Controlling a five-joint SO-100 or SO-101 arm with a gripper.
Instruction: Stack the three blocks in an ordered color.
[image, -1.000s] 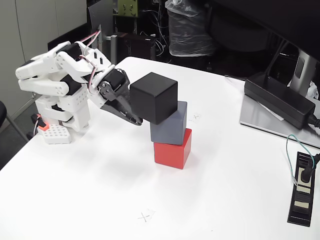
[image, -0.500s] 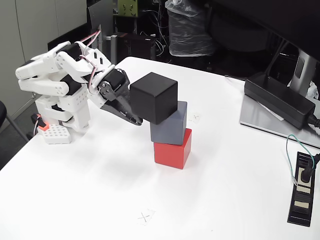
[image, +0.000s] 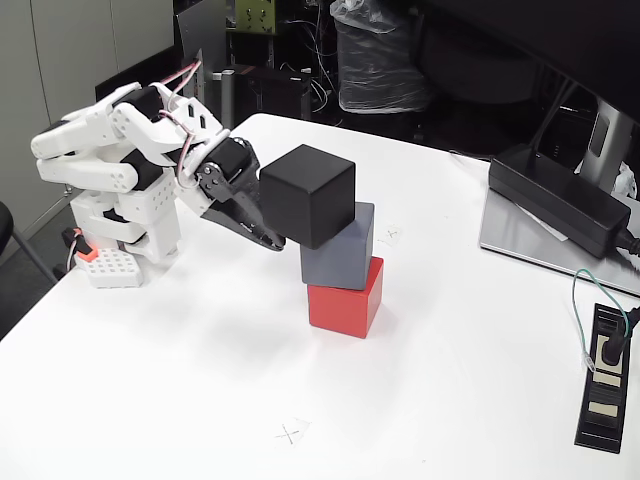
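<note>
Gripper (image: 272, 236) is beside black cube (image: 308, 195), tilted, overhanging left edge of grey cube (image: 340, 250) on red cube (image: 346, 296), mid-table.

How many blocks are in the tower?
3. The red block sits on the table at the bottom, the grey block rests on it, and the black block is on top, shifted left, beside the gripper. None looks hidden.

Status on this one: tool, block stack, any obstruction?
Tool at black block, grip state unclear. Black sits skewed atop grey block, grey on red block. Nothing obstructing.
</note>
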